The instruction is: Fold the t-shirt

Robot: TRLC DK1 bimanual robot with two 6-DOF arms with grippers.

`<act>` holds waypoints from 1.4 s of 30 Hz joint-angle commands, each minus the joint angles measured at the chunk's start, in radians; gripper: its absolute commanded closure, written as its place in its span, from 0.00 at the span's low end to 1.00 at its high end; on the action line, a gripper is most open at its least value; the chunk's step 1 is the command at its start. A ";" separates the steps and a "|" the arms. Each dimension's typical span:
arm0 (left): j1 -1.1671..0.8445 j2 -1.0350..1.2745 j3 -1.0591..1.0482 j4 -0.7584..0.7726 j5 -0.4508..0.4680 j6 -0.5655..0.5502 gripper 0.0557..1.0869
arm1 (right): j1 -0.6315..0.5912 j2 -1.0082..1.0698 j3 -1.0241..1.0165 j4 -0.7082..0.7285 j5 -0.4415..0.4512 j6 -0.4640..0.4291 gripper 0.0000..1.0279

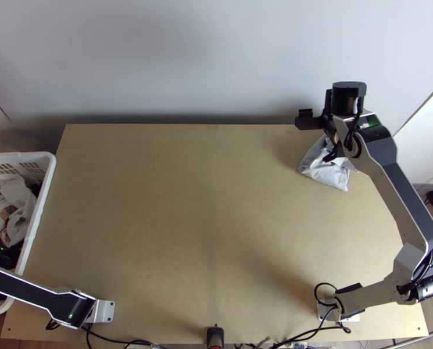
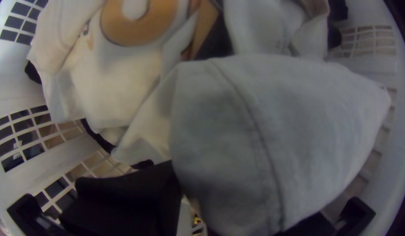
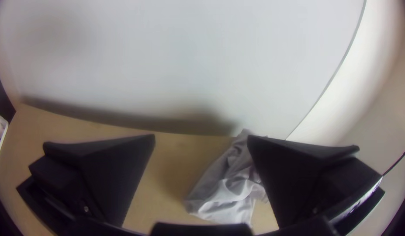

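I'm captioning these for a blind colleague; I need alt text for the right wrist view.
The right hand is open wide above a light wooden table, where a crumpled pale grey cloth lies near the far edge, partly hidden behind one black finger. A pale wall rises beyond, and part of a white basket shows.

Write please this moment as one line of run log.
left pincer: in white basket, among pale garments | right pincer: open, above table | light-grey cloth: wrinkled, not gripped, table's far right
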 commanded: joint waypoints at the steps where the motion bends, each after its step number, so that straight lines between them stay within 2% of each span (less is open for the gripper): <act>1: 0.008 -0.037 -0.001 0.018 0.011 -0.024 0.79 | 0.015 0.018 0.008 0.005 0.019 -0.015 0.05; 8: 0.017 -0.144 0.004 0.007 0.098 -0.070 0.79 | 0.027 0.029 0.010 0.006 0.041 -0.015 0.05; 15: 0.006 -0.222 0.120 -0.083 0.097 -0.167 0.84 | 0.039 0.029 0.003 0.006 0.065 -0.015 0.05; 17: 0.003 -0.204 0.188 -0.145 0.098 -0.170 0.88 | 0.046 0.029 0.003 0.006 0.077 -0.016 0.05; 20: 0.014 -0.189 0.277 -0.241 0.171 -0.164 0.90 | 0.050 0.027 0.003 0.006 0.096 -0.018 0.05; 22: 0.014 -0.181 0.340 -0.307 0.180 -0.165 0.93 | 0.050 0.025 0.003 0.006 0.105 -0.018 0.05; 27: 0.015 -0.161 0.478 -0.393 0.186 -0.217 0.93 | 0.056 0.021 0.002 0.006 0.119 -0.016 0.05; 30: 0.015 -0.163 0.531 -0.412 0.236 -0.248 0.93 | 0.061 0.018 0.000 0.006 0.122 -0.016 0.05; 37: -0.067 -0.205 0.659 -0.594 0.286 -0.236 0.93 | 0.072 0.009 -0.001 0.015 0.125 -0.018 0.05; 42: -0.190 -0.307 0.649 -0.705 0.293 -0.202 0.93 | 0.073 0.006 -0.012 0.026 0.131 -0.018 0.05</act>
